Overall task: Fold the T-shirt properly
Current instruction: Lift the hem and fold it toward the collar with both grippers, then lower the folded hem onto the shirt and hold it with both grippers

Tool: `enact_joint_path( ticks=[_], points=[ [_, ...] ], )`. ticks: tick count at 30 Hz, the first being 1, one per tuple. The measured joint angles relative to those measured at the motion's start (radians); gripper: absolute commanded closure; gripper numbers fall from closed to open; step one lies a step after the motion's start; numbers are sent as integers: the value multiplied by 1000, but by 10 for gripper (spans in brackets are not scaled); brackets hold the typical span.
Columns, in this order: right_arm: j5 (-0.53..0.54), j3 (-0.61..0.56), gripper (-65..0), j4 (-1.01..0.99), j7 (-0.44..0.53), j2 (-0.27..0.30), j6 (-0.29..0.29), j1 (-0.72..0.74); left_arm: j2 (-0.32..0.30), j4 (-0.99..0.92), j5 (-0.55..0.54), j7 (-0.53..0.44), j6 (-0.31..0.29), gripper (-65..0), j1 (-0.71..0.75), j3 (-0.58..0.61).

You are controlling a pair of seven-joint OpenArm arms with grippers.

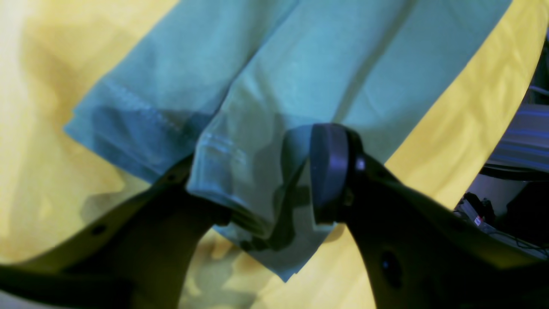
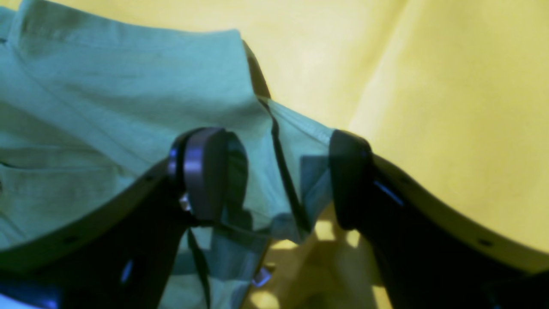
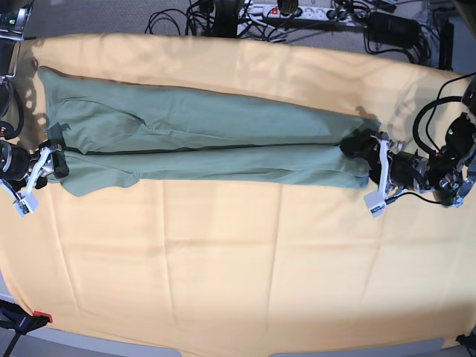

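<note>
One T-shirt (image 3: 201, 141), sage green and unprinted, was recorded lying on the table, stretched lengthwise from the left edge to the right side, in the far half of the surface. It was seen folded along its length, with one dark fold line running left to right between a far panel and a near panel.

One table cloth (image 3: 238, 268), yellow-orange, was noted covering the table beneath the garment; its near half was left bare.

Two end effectors were counted. The left end effector (image 1: 257, 189) was placed at the right end of the T-shirt, its two fingers seen apart with a hemmed corner of cloth lying loosely between them, not pinched. The right end effector (image 2: 274, 180) was placed at the left end of the garment, its two fingers likewise spread wide, with a fold of fabric lying between them and not clamped. In the base view both were shown raised above the table, one at each short end.

One tangle of black cables (image 3: 297, 18) and one white power strip (image 3: 286, 10) were observed beyond the far edge of the table.
</note>
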Motion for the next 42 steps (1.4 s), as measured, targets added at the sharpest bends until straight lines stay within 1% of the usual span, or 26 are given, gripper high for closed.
enact_joint_path(
  ticks=[2,6,7,8,10,14,17,18,21,22,23,24,26,27,29,31,32,33,34,37,39,41,42],
  points=[
    [52,0,-392,0,-5,1,0,17,0,0,1,-7,0,-299,0,0],
    [240,0,-392,0,2,0,0,35,0,0,1,-19,0,-299,0,0],
    [258,1,-392,0,2,-3,0,33,0,0,1,-19,0,-299,0,0],
    [257,1,-392,0,2,-11,0,33,0,0,1,-19,0,-299,0,0],
    [220,1,-389,0,-2,-32,0,31,0,0,1,-19,0,-299,0,0],
    [74,1,-389,0,2,-80,-4,31,0,0,-6,-19,0,-299,0,0],
    [-40,1,-389,0,47,-100,-92,31,0,0,-18,-19,0,-299,0,0],
    [-47,1,-389,0,47,-100,-109,31,0,0,-18,-18,0,-299,0,0],
    [-31,1,-389,0,47,-100,-113,31,0,0,-18,-19,0,-299,0,0],
    [-6,1,-387,0,36,-100,-95,31,0,0,-18,-19,0,-299,0,0],
    [26,1,-387,0,15,-100,-63,31,0,0,-18,-19,0,-299,1,0],
    [76,1,-375,0,-18,-100,-40,31,0,0,-18,-19,0,-299,0,0],
    [171,1,-332,0,-87,-100,-3,31,0,0,-18,-19,0,-299,0,0],
    [197,1,-306,0,-104,-100,0,31,0,0,-18,-19,0,-299,0,0],
    [214,1,-246,0,-103,-100,0,31,0,0,-18,-19,0,-299,0,0],
    [220,1,-165,0,-89,-100,0,34,0,0,-18,-19,0,-299,0,0],
    [222,1,-110,0,-78,-100,0,34,0,0,-18,-19,0,-299,0,0],
    [227,1,-37,0,-69,-100,0,36,0,0,-18,-19,0,-299,0,0],
    [228,1,0,0,-61,-100,0,37,0,0,-18,-19,0,-299,0,0],
    [230,1,0,0,-56,-99,0,42,0,0,-18,-19,0,-299,0,0],
    [261,1,0,0,-58,-100,0,41,0,0,-18,-19,0,-299,0,0],
    [253,1,0,0,-61,-100,0,41,0,0,-18,-19,0,-299,1,0],
    [247,1,-20,0,-61,-99,0,41,0,0,-18,-19,0,-299,1,0]
  ],
)
